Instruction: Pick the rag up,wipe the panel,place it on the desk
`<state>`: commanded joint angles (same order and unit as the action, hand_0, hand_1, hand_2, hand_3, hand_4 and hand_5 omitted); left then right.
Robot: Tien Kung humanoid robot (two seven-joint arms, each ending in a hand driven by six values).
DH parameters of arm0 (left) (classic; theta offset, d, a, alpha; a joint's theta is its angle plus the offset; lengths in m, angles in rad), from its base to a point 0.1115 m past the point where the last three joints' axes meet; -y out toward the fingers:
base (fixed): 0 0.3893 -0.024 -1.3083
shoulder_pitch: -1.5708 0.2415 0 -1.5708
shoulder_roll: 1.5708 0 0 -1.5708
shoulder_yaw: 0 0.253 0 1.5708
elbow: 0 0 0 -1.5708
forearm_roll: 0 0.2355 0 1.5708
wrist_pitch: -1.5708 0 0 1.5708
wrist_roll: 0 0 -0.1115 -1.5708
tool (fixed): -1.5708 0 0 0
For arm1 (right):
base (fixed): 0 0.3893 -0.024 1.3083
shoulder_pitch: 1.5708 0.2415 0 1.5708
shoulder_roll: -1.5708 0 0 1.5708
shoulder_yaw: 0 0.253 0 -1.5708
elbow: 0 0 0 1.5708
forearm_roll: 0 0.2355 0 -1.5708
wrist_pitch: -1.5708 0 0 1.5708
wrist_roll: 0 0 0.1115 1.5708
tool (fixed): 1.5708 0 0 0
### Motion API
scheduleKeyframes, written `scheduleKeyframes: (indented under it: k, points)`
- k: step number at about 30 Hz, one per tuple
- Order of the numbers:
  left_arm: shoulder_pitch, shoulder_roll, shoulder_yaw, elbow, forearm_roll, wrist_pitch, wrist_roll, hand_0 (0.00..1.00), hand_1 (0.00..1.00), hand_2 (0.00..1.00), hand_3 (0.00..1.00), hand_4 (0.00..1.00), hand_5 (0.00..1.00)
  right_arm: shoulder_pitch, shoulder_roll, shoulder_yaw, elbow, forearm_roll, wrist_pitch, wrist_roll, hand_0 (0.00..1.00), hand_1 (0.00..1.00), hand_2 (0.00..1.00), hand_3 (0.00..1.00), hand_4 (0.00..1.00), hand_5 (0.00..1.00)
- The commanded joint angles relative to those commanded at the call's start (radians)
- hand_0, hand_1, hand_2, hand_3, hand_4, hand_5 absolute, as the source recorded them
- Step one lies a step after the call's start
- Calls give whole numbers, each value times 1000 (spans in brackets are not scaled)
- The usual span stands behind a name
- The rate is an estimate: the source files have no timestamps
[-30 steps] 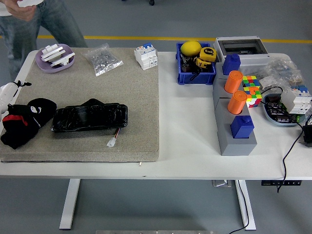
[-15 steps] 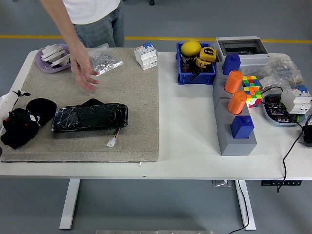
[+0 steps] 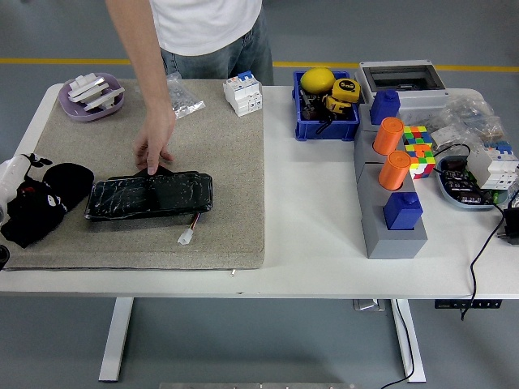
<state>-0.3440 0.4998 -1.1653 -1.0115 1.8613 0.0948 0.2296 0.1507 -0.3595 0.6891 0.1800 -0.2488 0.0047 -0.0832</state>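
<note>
Opening step: left hand (image 3: pixel 28 212) at tabletop's left edge, black rag (image 3: pixel 49 194) bunched there, grip unclear. Person's hand (image 3: pixel 154 150) touching panel (image 3: pixel 150 195). Next: lift rag, sweep panel.

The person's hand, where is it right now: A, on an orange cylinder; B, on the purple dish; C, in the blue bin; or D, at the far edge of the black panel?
D: the person's hand reaches down from the far side, its fingertips at the far edge of the black panel on the mat, well away from the bin, dish and cylinders.
</note>
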Motion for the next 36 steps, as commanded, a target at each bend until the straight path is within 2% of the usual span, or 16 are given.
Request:
scheduleKeyframes:
  k: [6, 7, 12, 13, 18, 19, 20, 24, 30, 33, 36]
  points:
    - [-6, -3, 16, 7, 13, 28, 0, 347, 358, 630, 594, 615, 51, 1, -1, 9, 0, -5, 0, 0, 716, 268, 629, 626, 998, 576]
    - [-6, -3, 17, 8, 14, 31, 0, 293, 267, 548, 522, 310, 2, 2, -1, 10, 0, -5, 0, 1, 716, 268, 629, 627, 998, 577]
    - [-5, -4, 24, 12, 27, 47, -3, 293, 267, 548, 522, 310, 2, 4, -2, 35, 0, -25, -3, -2, 716, 268, 629, 627, 998, 577]
    - [-4, -4, 26, 12, 31, 57, -5, 254, 209, 508, 474, 238, 2, 4, -2, 36, 0, -26, -3, -2, 716, 268, 629, 628, 998, 578]
    - [1, -2, 28, 7, 50, 80, -2, 254, 209, 508, 474, 238, 2, 5, -2, 40, 0, -28, -3, -4, 716, 268, 629, 628, 998, 578]
    - [3, -2, 25, 1, 54, 81, 0, 232, 164, 490, 442, 189, 2, 6, -1, 45, 0, -31, -3, -5, 716, 269, 630, 629, 998, 578]
    - [5, -1, 22, -3, 58, 82, 1, 232, 164, 490, 442, 189, 2, 6, -1, 45, 0, -31, -3, -5, 716, 269, 630, 629, 998, 578]
    - [28, 2, -16, -61, 91, 80, 17, 232, 164, 490, 442, 189, 2, 6, -3, 43, 0, -30, -2, -7, 716, 269, 630, 629, 998, 578]
    - [91, 8, -98, -224, 102, 75, 63, 232, 153, 488, 434, 180, 2, 5, -5, 56, 0, -39, -3, -10, 716, 269, 630, 630, 998, 578]
    - [131, -5, -136, -293, 63, 82, 87, 225, 152, 488, 435, 180, 2, 4, -5, 63, 0, -43, -3, -9, 716, 269, 630, 628, 998, 579]
    - [168, -28, -156, -337, 23, 104, 94, 221, 152, 490, 439, 188, 2, 2, -3, 72, 0, -49, -3, -11, 716, 269, 630, 629, 998, 579]
